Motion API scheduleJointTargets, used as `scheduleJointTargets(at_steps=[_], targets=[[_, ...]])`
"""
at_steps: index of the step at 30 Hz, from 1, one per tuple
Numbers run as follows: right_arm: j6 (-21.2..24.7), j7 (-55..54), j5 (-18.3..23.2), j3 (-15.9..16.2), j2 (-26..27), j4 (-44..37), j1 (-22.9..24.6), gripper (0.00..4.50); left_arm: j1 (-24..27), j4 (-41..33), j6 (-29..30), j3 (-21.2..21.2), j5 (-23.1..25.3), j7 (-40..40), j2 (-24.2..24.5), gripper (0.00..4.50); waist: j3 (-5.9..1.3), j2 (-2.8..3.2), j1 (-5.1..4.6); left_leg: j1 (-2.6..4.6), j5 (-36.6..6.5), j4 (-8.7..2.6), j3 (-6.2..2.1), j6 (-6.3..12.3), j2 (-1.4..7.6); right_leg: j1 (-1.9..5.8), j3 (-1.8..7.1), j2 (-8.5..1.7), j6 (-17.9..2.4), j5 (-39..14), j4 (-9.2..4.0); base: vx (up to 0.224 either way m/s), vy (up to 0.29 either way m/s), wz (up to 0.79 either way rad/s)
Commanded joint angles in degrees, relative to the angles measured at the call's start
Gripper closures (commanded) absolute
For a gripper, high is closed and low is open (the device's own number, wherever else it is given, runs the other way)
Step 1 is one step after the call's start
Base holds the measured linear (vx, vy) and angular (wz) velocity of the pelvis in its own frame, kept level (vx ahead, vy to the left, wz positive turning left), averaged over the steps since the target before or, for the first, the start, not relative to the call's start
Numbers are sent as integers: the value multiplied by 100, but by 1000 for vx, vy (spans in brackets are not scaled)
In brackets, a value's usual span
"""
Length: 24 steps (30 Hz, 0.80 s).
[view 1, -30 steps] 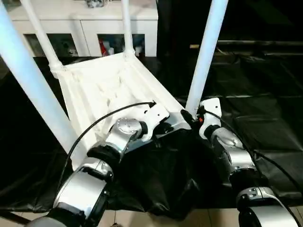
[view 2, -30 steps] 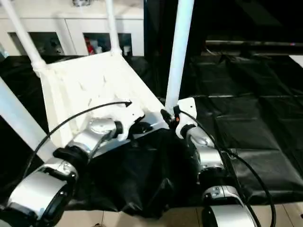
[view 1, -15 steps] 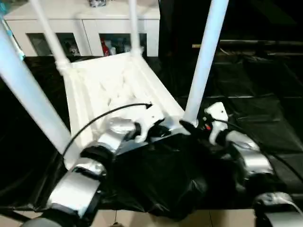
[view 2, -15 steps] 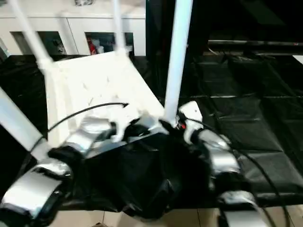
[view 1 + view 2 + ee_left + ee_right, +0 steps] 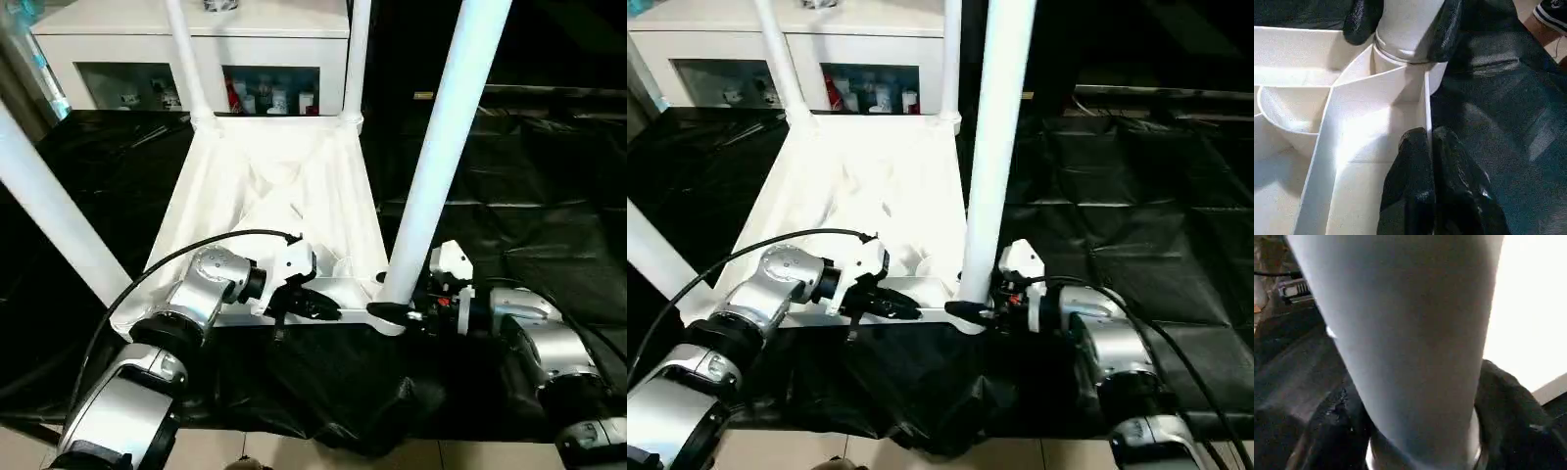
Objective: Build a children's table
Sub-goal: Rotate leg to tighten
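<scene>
On black sheeting [image 5: 549,245], before a white cabinet [image 5: 196,39] with glass doors:

1. Tabletop [image 5: 284,196], white plastic, lying underside up, ribs showing. Long axis runs away from the robot; near rim sits just ahead of both forearms.

2. Legs, four, white tapered tubes, all standing upward from the corner sockets. Near right leg [image 5: 446,147] rises from the near right socket; near left leg [image 5: 44,206] leans out past the picture's left edge; far left leg [image 5: 186,59] and far right leg [image 5: 358,59] stand at the corners nearest the cabinet.

3. Right gripper [image 5: 970,311], level, reaching in from the right at the foot of the near right leg. Its black fingers [image 5: 1361,19] stand on either side of the tube just above the socket collar, closed round it; grip judged a hold on the leg.

4. Left gripper [image 5: 318,311], level, fingers pressed together with the near rim wall pinched between them, beside the same corner. Judged a steadying hold on the tabletop.

Step in hand (judgement): seating or checking the last leg in its socket, one arm bracing the top, the other working the tube. All four legs appear fitted.

Next move (judgement): confirm the near right leg is fully home, keeping the rim braced, then let go and turn the table onto its feet. Risk: the top slides on the sheeting if pushed sideways.
</scene>
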Motion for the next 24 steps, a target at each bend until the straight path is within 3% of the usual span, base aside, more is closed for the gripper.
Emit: scheduleJointTargets(at_steps=[1,8,9,10,13,17,20,22,24], targets=[[84,67,41,-34,-67,-120,12,187,-35,-156,-1,-44,-63,-207,22,450,-362,-46,-23,90,-932,-362,-159,500,346,257,344,-579,-1178,-1143,-427,0,0,0],[9,-535,-155,-14,187,21,44,197,-188,36,-18,116,11,661,-195,450,-339,-62,-28,93,-991,-367,-158,456,342,236,339,-584,-1115,-1407,-460,0,0,0],[-80,-1147,-379,-30,336,308,-41,198,-288,198,-14,203,58,1133,-310,450,-337,-88,-43,90,-1019,-372,-160,423,344,228,341,-589,-1094,-1475,-464,0,0,0],[-117,-1602,-507,-67,442,508,-113,198,-357,292,-7,248,88,1407,-384,450,-310,-76,-81,118,-1189,-387,-170,320,328,209,334,-592,-1047,-1794,-498,0,0,0],[33,-2731,-613,-269,805,880,-281,198,-530,520,46,315,194,2140,-594,450,-302,-95,-150,144,-1325,-392,-185,196,292,203,331,-594,-870,-2353,-577,0,0,0],[235,-3666,-611,-462,1148,1178,-468,198,-668,689,154,353,245,2734,-841,450,-321,-92,-200,118,-1204,-389,-184,248,292,216,355,-588,-908,-1980,-541,0,0,0],[265,-4495,-640,-614,1515,1544,-731,198,-812,901,196,396,295,3374,-1157,450,-352,-73,-254,87,-928,-361,-166,334,277,239,358,-582,-1101,-1354,-474,0,0,0],[249,-4625,-695,-565,1612,1589,-790,198,-846,957,200,402,307,3510,-1250,450,-351,-74,-258,89,-874,-361,-163,367,275,242,351,-570,-1120,-1274,-473,0,0,0],[51,-4543,-874,-316,1741,1554,-846,198,-863,989,158,355,318,3540,-1378,450,-347,-80,-247,84,-874,-359,-162,415,274,251,351,-582,-1115,-1275,-479,0,0,0]])
